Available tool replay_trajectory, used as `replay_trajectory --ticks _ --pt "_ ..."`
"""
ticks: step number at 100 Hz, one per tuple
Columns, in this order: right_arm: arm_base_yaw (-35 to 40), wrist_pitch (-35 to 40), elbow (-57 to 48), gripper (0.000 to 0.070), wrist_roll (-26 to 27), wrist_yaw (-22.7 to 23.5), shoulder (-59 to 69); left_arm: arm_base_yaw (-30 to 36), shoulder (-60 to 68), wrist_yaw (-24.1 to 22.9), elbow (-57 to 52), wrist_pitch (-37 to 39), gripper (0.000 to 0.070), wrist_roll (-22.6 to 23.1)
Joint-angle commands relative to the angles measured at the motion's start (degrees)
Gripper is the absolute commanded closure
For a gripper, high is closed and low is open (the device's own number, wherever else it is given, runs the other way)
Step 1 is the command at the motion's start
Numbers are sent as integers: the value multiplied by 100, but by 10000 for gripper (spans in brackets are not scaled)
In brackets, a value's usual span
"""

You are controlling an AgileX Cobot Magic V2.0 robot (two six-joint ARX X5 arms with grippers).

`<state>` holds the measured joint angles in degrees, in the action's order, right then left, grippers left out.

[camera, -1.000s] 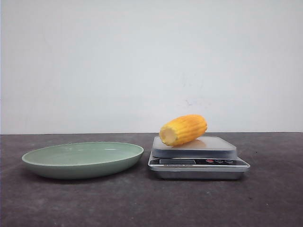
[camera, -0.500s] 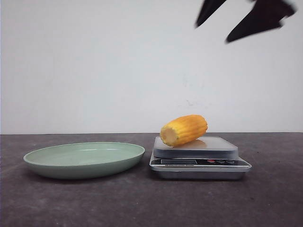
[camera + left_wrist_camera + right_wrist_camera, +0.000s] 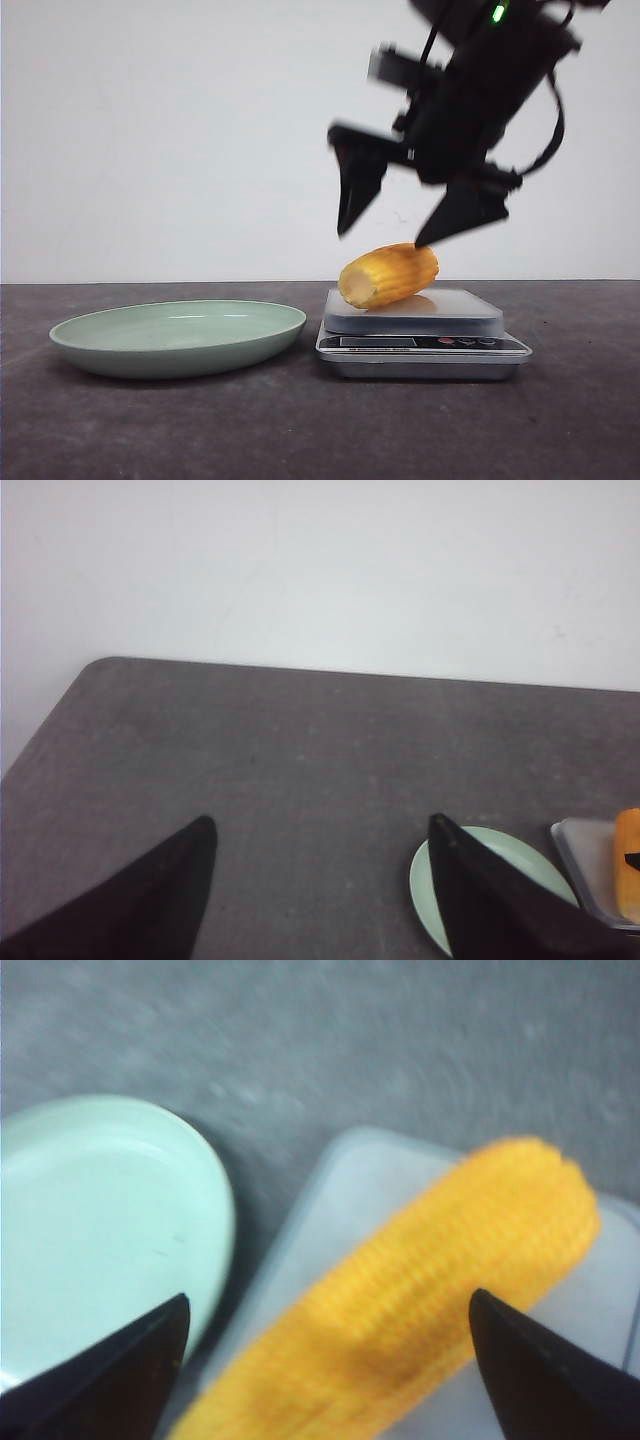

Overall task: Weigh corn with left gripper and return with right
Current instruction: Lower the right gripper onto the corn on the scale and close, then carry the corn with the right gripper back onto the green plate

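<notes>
The yellow-orange corn (image 3: 388, 274) lies on its side on the silver kitchen scale (image 3: 420, 335), pale cut end toward the left. My right gripper (image 3: 385, 238) hangs open just above it, one finger on each side, touching nothing. In the right wrist view the corn (image 3: 420, 1310) fills the space between the two open fingertips (image 3: 150, 1345). My left gripper (image 3: 320, 825) is open and empty over bare table, far left of the plate; it does not show in the front view. The corn's edge (image 3: 628, 865) shows at the right border of the left wrist view.
A shallow pale green plate (image 3: 175, 335) sits left of the scale, empty; it also shows in the right wrist view (image 3: 90, 1230) and the left wrist view (image 3: 425, 875). The scale's display and buttons (image 3: 455, 342) face the front. A white wall stands behind the dark table.
My right arm has come down from the top right of the front view to just above the corn, fingers open. The corn and scale have not moved.
</notes>
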<state>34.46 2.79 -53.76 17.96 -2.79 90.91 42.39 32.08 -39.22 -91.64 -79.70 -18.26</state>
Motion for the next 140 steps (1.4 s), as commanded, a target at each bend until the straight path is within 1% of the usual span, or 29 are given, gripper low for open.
replay_trajectory --ticks 1,8,15,19,29,37,41,48,49,65,84,93,101,114,122,140 --pt "39 -66 -109 138 149 -35 240 28 22 -20 -94 -39 307 -52" --pt "26 -66 -109 143 157 -63 413 28 20 -50 -94 -149 307 -63" --pt "28 -66 -109 190 166 -72 549 28 20 -111 -90 -223 307 -63" --pt "28 -63 -109 245 168 -74 597 28 22 -127 -87 -251 307 -70" --pt "52 -81 -109 412 208 -79 608 28 22 -149 -87 -262 307 -68" --pt "133 -199 -109 542 199 -282 562 28 20 -151 -87 -264 307 -66" --pt "144 -238 -109 600 192 -372 509 28 22 -151 -87 -264 307 -66" --pt "181 -297 -111 695 129 -385 400 28 22 -151 -87 -264 307 -66" --pt "190 -306 -111 700 122 -387 378 28 20 -149 -87 -264 307 -66" --pt "323 -321 -138 700 70 -505 -63 28 20 -151 -87 -291 307 -68" --pt "697 -52 -555 700 63 -214 -374 28 20 -151 -87 -291 307 -68" --pt "1005 184 -903 700 13 -197 -358 28 20 -151 -87 -291 307 -72" --pt "1357 177 -1172 700 -22 -251 -243 33 20 -151 -87 -291 307 -92" --pt "1762 149 -1563 700 -17 -479 66 33 22 -149 -87 -293 307 -103" --pt "1923 140 -1751 700 83 -481 361 33 20 -146 -87 -302 307 -199" --pt "2035 96 -2037 700 267 -472 1088 33 20 -146 -87 -302 307 -208"
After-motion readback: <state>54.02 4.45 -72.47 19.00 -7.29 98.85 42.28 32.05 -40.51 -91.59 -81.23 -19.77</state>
